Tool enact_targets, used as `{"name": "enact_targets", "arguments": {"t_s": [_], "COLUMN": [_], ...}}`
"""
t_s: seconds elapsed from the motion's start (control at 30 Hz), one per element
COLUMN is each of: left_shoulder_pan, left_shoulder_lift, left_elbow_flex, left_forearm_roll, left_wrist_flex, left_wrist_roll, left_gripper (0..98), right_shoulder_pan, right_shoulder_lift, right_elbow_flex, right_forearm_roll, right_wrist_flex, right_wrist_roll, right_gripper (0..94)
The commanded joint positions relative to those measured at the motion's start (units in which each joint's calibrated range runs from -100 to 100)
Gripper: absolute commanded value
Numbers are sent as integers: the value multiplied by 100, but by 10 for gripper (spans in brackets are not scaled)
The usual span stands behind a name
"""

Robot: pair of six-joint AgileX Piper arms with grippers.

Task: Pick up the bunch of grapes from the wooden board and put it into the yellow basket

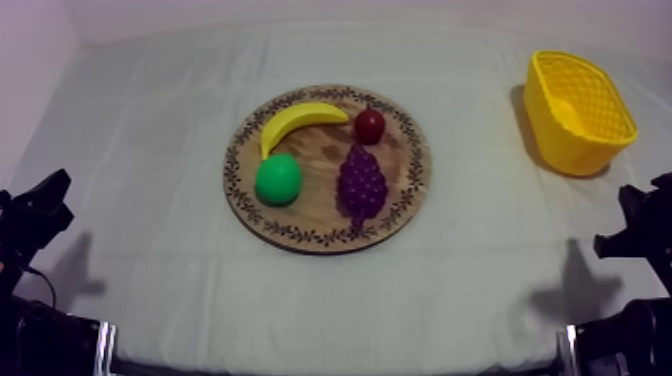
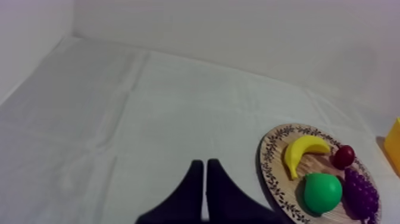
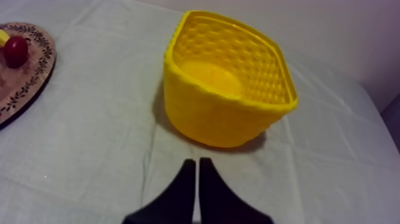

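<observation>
A purple bunch of grapes (image 1: pixel 361 184) lies on the round wooden board (image 1: pixel 405 205) at the table's middle, beside a green pear (image 1: pixel 278 179), a banana (image 1: pixel 298 121) and a small red fruit (image 1: pixel 369 125). The yellow basket (image 1: pixel 578 110) stands empty at the far right. My left gripper (image 1: pixel 50 195) rests low at the left edge, my right gripper (image 1: pixel 635 215) is raised at the right edge. In the left wrist view my left gripper (image 2: pixel 205 170) is shut on nothing, with the board (image 2: pixel 271 164) and grapes (image 2: pixel 361 193) beyond it. My right gripper (image 3: pixel 197 168) is shut just before the basket (image 3: pixel 226 95).
The grey-white cloth (image 1: pixel 150 130) covers the whole table, with open room between board and basket. White walls close in the far side and the left. The board's rim (image 3: pixel 27 89) and the small red fruit (image 3: pixel 16 50) lie off to the basket's side in the right wrist view.
</observation>
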Motion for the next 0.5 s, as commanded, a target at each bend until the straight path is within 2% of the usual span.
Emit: {"name": "enact_targets", "arguments": {"t_s": [0.0, 0.47], "left_shoulder_pan": [0, 0], "left_shoulder_lift": [0, 0], "left_elbow_flex": [-3, -3], "left_forearm_roll": [0, 0], "left_wrist_flex": [-3, -3], "left_wrist_roll": [1, 1], "left_gripper": [1, 1], "right_shoulder_pan": [-93, -93], "right_shoulder_lift": [-5, -5], "right_elbow_flex": [-2, -2], "right_forearm_roll": [-3, -3], "right_wrist_flex": [4, -1], "right_wrist_roll": [-26, -60], "right_gripper": [4, 4]}}
